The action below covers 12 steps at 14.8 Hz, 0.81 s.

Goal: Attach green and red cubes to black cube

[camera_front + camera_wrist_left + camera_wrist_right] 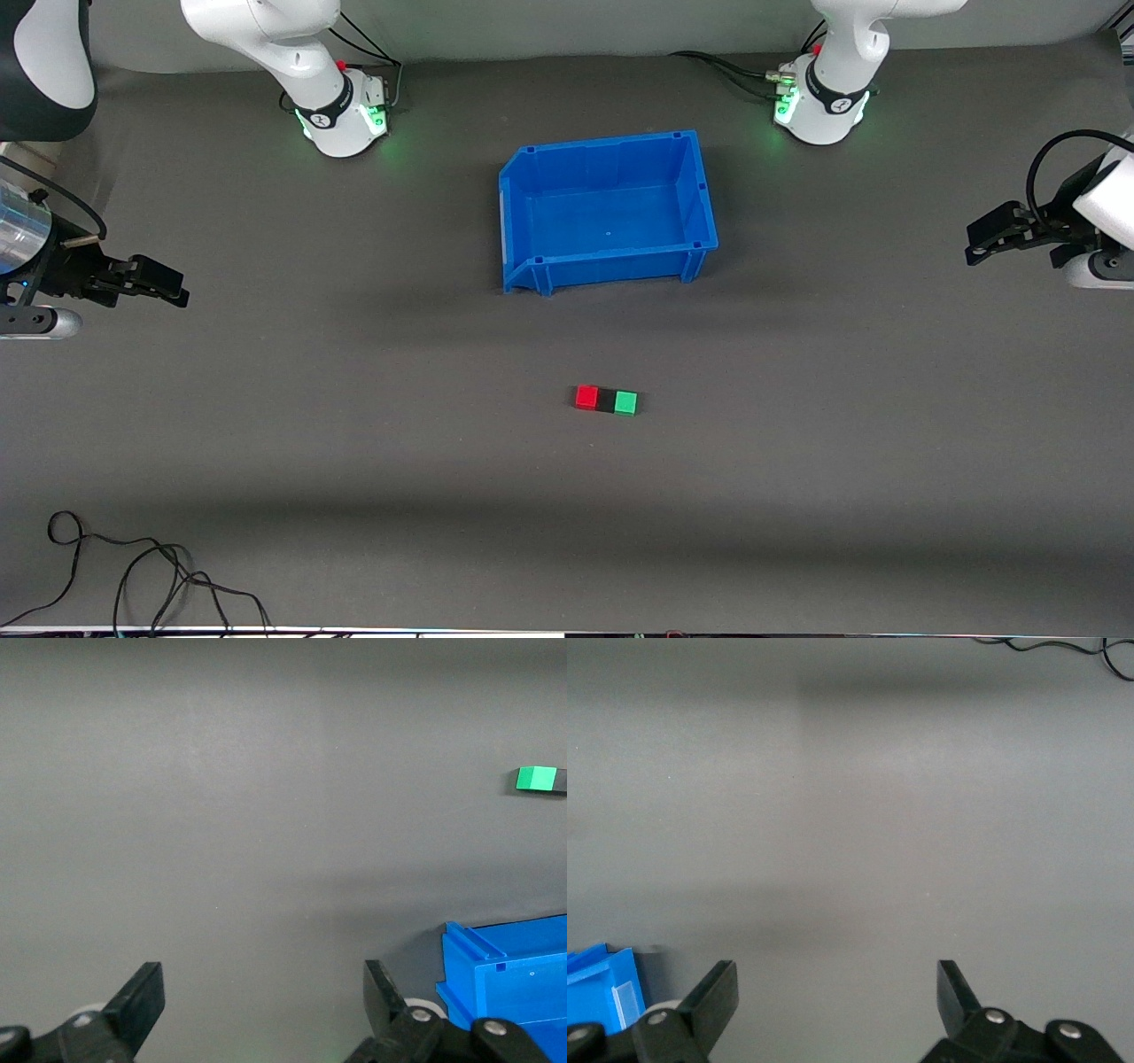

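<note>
Three small cubes sit joined in a row on the grey table, nearer the front camera than the bin: the red cube [586, 396] toward the right arm's end, the black cube [606, 400] in the middle, the green cube [626, 402] toward the left arm's end. In the left wrist view the green cube [537, 778] shows with a sliver of the black cube [562, 780] at the picture's edge. My left gripper [976, 241] [264, 992] hangs open and empty at its end of the table. My right gripper [173, 288] [837, 990] waits open and empty at its own end, well away from the cubes.
An empty blue bin [700, 190] stands mid-table between the arm bases, farther from the front camera than the cubes; its corner shows as the blue bin [509, 979] and the blue bin [602, 988] in the wrist views. A black cable [151, 567] lies at the table's near edge.
</note>
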{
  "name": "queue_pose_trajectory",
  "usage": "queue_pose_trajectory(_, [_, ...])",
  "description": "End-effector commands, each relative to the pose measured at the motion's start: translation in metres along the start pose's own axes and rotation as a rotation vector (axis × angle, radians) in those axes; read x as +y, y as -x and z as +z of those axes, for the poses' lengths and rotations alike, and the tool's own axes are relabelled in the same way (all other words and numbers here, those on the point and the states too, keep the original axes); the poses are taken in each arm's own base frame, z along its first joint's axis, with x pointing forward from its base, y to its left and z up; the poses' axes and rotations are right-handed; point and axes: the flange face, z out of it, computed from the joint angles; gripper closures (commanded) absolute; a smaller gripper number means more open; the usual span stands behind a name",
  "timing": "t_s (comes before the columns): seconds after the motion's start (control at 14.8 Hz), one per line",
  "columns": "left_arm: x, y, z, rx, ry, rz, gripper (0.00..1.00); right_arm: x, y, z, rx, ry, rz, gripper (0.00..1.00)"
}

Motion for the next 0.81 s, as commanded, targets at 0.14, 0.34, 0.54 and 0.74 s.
queue_pose_trajectory(0.14, [0.001,0.001,-0.003,0.000,-0.019,0.018,0.00,0.001,-0.002,-0.004,-0.004,0.018,-0.024,0.01])
queue_pose_trajectory(0.34, [0.001,0.000,-0.004,0.003,-0.020,0.018,0.00,-0.006,-0.001,-0.002,-0.007,0.013,0.016,0.00])
queue_pose_trajectory(0.54, [0.001,0.000,-0.004,0.003,-0.020,0.018,0.00,-0.013,0.001,0.000,-0.014,0.005,0.068,0.00])
queue_pose_trajectory(0.74, [0.002,0.000,-0.003,0.001,-0.020,0.019,0.00,-0.021,0.002,-0.001,-0.014,0.005,0.055,0.00])
